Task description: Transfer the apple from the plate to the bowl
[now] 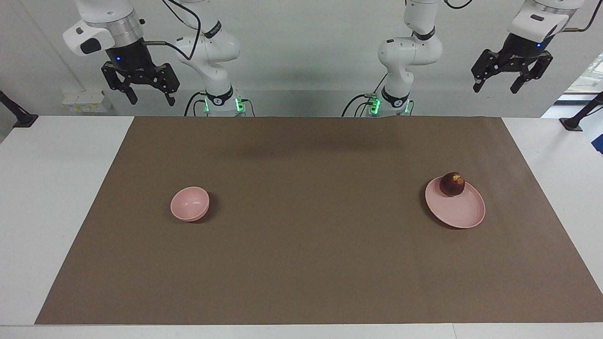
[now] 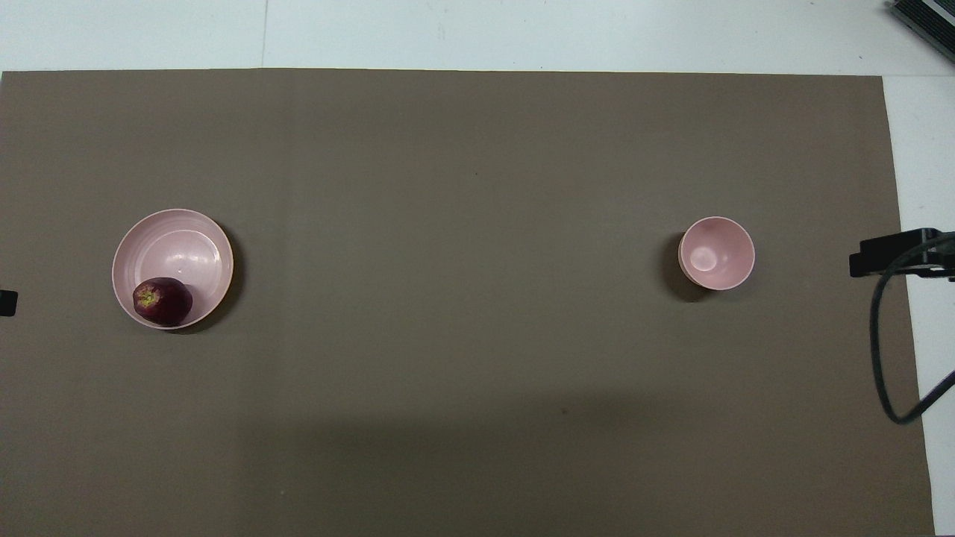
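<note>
Apple [image 1: 452,184] sits on the plate [image 1: 459,212], at the rim nearest the robots: about 12 o'clock on the plate in the facing view, about 7 o'clock overhead. Plate is at the left arm's end of the mat [image 1: 301,221]; bowl [image 1: 189,204] is at the right arm's end, well apart, empty.

Left gripper [image 1: 498,85] hangs high near its base, fingers spread, holding nothing. Right gripper [image 1: 150,99] same: raised, jaws apart, empty, waiting.

Nothing started yet, step in hand is the reach and pick. My read:
- Left arm takes it; apple is on its end.
- Come straight down over the apple, fingers straddling the widest part.
- Apple is at the rim, so turn the jaws so neither finger lands on the plate edge.
- Round and smooth, likely to roll if nudged by one finger first. Centre, then close.
- Lift clear of the rim before traversing; the bowl is narrow, so release low and centred.
</note>
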Available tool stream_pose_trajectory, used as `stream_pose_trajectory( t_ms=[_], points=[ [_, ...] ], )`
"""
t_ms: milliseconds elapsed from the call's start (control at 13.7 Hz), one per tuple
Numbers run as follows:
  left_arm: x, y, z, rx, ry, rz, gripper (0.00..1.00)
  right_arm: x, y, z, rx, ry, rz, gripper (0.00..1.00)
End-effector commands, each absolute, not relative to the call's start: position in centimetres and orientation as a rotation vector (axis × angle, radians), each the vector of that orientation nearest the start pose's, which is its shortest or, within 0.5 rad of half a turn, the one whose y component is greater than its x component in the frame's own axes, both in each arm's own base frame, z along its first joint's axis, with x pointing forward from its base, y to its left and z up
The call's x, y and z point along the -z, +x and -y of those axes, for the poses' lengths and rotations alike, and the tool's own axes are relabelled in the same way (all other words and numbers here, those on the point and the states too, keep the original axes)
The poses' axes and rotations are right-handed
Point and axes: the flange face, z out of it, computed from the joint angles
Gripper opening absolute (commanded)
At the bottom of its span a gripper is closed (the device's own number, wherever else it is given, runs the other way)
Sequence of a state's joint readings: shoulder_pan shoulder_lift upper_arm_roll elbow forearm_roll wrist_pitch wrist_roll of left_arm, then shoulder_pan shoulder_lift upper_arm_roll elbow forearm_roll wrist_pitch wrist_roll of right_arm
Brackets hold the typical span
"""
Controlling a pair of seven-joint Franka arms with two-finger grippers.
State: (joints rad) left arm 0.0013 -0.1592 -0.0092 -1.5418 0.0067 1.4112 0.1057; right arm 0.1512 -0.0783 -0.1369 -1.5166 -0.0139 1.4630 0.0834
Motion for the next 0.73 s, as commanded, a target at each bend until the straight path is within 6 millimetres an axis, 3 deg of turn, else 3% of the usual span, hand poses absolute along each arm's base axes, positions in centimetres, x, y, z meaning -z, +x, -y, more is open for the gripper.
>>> stream_pose_trajectory(
  t_ms=[0,293,659],
  points=[
    [-70.6,47.3,0.2,0.033,-3.123,-0.179,1.0,-68.2,51.8,0.1,0.048,-3.125,-0.102,1.0],
    [-70.8,47.5,1.2,0.04,-3.121,-0.188,1.0,-68.2,51.8,0.0,0.048,-3.125,-0.1,1.0],
    [-70.6,47.4,0.8,0.033,-3.122,-0.196,1.0,-68.2,51.8,0.0,0.048,-3.125,-0.1,1.0]
  ],
)
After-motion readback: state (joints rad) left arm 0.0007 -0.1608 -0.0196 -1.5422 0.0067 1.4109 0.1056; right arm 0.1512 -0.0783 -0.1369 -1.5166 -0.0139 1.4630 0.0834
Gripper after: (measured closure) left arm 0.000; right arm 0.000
